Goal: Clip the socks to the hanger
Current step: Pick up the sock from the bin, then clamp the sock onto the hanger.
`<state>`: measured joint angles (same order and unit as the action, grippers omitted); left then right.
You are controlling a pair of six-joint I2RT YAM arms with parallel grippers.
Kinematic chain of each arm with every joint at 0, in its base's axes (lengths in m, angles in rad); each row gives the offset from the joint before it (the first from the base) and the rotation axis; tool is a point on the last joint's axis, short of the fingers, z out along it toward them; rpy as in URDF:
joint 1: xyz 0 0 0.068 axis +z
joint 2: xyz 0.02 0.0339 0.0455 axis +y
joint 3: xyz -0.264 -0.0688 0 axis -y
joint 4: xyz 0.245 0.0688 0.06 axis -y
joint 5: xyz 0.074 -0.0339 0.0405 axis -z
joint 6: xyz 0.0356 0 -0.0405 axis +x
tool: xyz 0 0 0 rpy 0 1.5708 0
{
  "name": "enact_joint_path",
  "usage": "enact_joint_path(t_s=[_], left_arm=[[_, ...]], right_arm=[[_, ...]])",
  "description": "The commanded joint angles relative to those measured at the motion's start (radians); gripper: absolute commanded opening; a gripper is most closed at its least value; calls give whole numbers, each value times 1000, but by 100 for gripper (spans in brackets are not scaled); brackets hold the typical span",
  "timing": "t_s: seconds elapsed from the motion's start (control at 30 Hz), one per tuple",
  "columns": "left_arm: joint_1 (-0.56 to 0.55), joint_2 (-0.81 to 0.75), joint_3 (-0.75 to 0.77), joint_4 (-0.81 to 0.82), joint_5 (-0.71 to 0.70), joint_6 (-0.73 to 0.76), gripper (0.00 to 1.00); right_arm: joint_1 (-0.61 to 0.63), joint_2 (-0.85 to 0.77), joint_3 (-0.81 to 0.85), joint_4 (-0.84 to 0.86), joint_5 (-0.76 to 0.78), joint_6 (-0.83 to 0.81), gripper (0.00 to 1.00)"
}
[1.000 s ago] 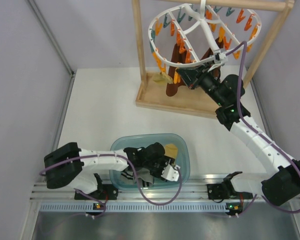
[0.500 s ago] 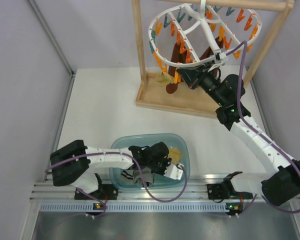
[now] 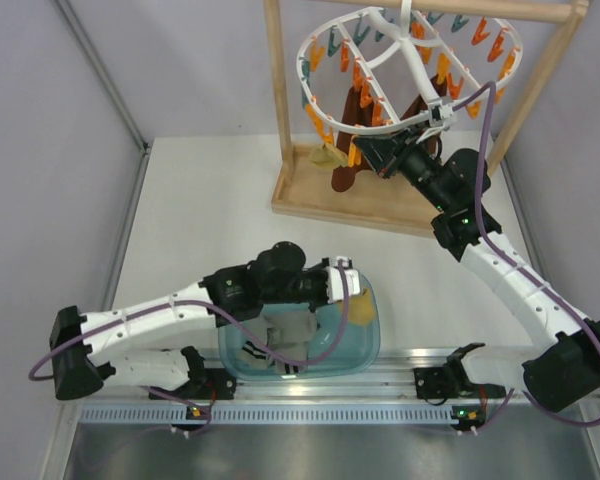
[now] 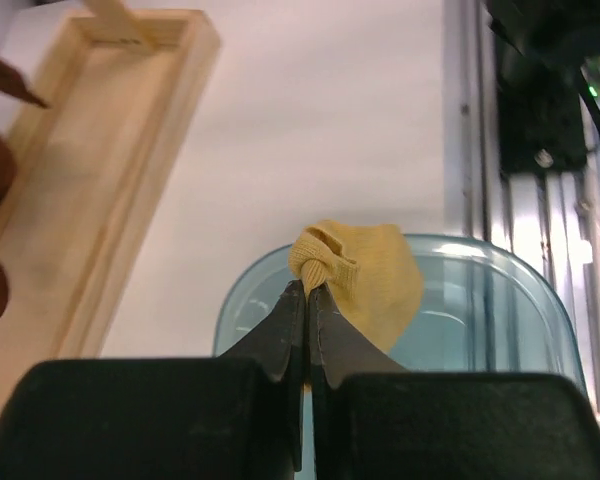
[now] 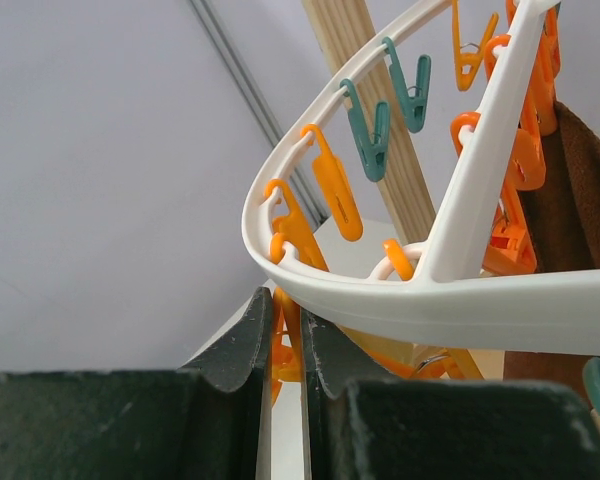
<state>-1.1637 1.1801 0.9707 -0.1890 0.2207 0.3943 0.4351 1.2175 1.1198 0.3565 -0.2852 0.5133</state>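
Mustard sock (image 4: 365, 275) pinched in L gripper (image 4: 307, 290), just over tub (image 4: 540, 300) | R gripper (image 5: 285, 308) clamped on orange clip (image 5: 280, 365) under hanger (image 5: 460, 300) rim | hanger lies far-right & above sock; L arm carries.

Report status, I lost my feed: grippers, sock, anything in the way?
Left gripper shut on yellow sock, over the bin. Right gripper shut on an orange clip under the hanger. No obstacle seen between.

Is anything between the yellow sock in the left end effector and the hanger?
Nothing visible blocks it. From the yellow sock in the left end effector, open table leads to the hanger; the rack's wooden base lies beneath.
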Motion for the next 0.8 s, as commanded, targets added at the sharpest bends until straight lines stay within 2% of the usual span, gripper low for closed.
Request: enact_joint_path(t_s=[0.0,0.17,0.4,0.53,0.77], left_arm=[[59,-50,34,137,-115,-181,0],[153,-17,108,220,-171,-284,0],[210,55,160,408,-303,-186,0],[252,105,184,505,-302,-153,0],[311,156,235,583,-270,-135,0]], right_arm=[[-10,-12,18,25,-35,10,0],[-10,-7,20,35,-35,17,0],[-10,-1,29,30,-40,28,0],[-10,4,29,39,-48,44,0],[-9,2,28,42,-52,44,0]])
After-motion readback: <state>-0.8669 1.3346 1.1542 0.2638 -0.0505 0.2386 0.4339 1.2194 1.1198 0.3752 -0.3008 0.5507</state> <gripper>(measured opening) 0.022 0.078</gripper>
